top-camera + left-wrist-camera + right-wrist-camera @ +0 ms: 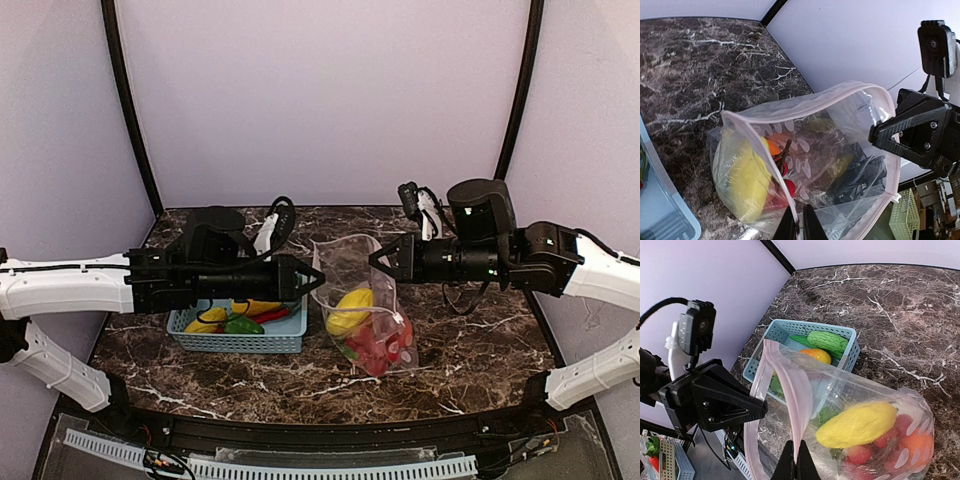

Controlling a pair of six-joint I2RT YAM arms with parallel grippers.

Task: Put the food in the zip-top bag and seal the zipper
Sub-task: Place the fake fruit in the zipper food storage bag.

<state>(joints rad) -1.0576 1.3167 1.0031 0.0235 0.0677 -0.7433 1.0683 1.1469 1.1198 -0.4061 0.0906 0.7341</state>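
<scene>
The zip-top bag, with food inside, is held upright on the tabletop, its rim pinched between the closed left claw and right claw

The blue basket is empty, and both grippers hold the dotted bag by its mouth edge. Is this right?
Not quite. The blue basket is not empty: the right wrist view shows a green cucumber and an orange piece in it. The rest stands: left gripper and right gripper both hold the dotted bag by its mouth edge.
</scene>
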